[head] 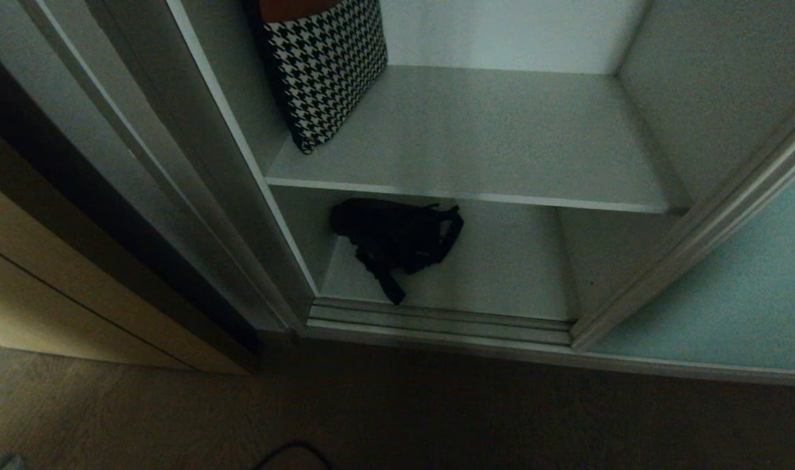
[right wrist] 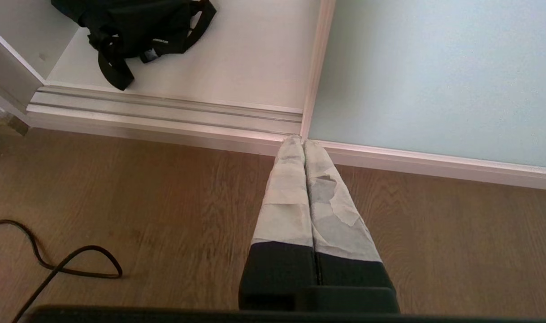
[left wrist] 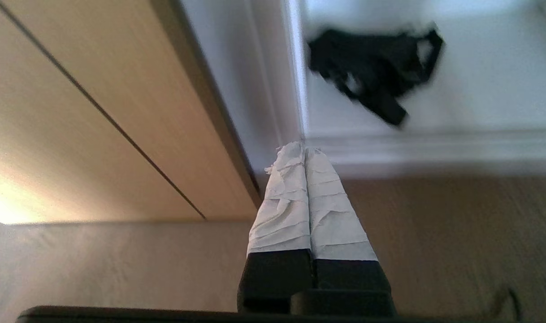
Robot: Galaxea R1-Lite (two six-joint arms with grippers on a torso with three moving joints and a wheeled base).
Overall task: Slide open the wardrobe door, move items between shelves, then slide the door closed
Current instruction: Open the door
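At the far left of the head view a beige wooden cabinet front (head: 77, 287) is seen, and just right of it the white upright of the wardrobe frame (head: 241, 163). The left gripper (left wrist: 305, 152), its tape-wrapped fingers (left wrist: 284, 197) pressed together on nothing, is held over the wooden floor (left wrist: 434, 233) before the ridged silver floor track (head: 436, 323). On the upper pale grey-white shelf board (head: 502, 143) a black-and-white houndstooth cloth piece (head: 326, 65) is propped at the left rear corner. On the lower shelf board (head: 515, 267) a soft black fabric piece with dangling straps (head: 397, 245) lies towards the left, one strap reaching nearly to the front edge. The frosted blue-green glass sliding door (head: 730, 294) is already slid to the right. The right gripper (right wrist: 303, 143) is likewise closed and empty, near the door's bottom corner. The black piece would probably be lifted next: the left gripper's jaws should be parted before the track is crossed, brought down over the bunched middle, not a loose strap, and raised clear of the upper board's front edge.
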